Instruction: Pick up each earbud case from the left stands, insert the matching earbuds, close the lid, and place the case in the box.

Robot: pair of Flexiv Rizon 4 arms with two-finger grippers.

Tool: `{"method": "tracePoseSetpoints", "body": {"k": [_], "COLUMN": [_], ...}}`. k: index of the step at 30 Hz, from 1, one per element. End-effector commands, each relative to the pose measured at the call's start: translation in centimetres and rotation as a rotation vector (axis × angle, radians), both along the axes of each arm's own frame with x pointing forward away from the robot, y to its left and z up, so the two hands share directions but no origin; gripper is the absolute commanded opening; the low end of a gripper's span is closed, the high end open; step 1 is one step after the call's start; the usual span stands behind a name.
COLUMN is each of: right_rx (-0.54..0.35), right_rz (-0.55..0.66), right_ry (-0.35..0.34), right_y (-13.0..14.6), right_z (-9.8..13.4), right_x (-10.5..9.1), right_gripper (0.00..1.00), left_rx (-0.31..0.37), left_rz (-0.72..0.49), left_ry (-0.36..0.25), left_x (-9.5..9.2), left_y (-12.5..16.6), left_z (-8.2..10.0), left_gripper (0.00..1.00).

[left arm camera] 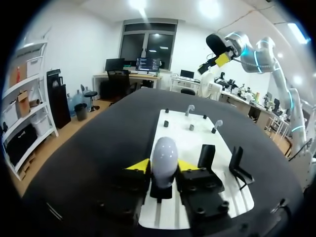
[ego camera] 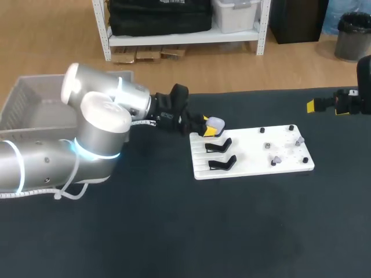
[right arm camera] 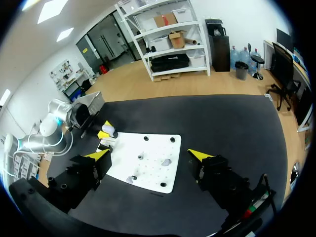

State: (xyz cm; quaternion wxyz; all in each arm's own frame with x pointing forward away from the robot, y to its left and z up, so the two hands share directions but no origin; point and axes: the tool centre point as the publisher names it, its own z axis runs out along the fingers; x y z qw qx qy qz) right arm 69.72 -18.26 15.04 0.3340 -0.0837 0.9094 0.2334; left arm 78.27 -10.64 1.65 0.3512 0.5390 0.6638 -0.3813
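The pale earbud case (ego camera: 215,123) (left arm camera: 164,157) sits at the left end of the white board (ego camera: 249,168), at the rearmost of the three stands. Its long axis runs up and out along the fingers of the left gripper (ego camera: 210,128) (left arm camera: 163,167), whose yellow tips pinch it from both sides. The loose earbuds (ego camera: 276,160) lie across the board toward the right gripper (ego camera: 317,106) (right arm camera: 150,155), which hangs spread wide and well apart, so I judge that lifting the case clear falls to the left arm.
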Motion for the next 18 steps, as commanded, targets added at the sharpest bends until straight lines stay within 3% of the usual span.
{"method": "tracePoseSetpoints", "body": {"k": [1, 7, 18], "right_rx": [0.001, 0.001, 0.001], "right_rz": [0.002, 0.002, 0.002], "right_ry": [0.000, 0.000, 0.000], "right_y": [-0.1, -0.1, -0.1], "right_z": [0.0, 0.0, 0.0], "right_x": [0.0, 0.0, 0.0], "right_gripper": [1.00, 1.00, 1.00], "left_rx": [0.000, -0.005, -0.021], "left_rz": [-0.005, -0.004, 0.012], "left_ry": [0.005, 0.005, -0.049], "left_x": [0.4, 0.4, 0.1], "left_y": [0.0, 0.3, 1.1], "left_z": [-0.1, 0.3, 4.5], "left_gripper": [0.00, 0.00, 0.00]}}
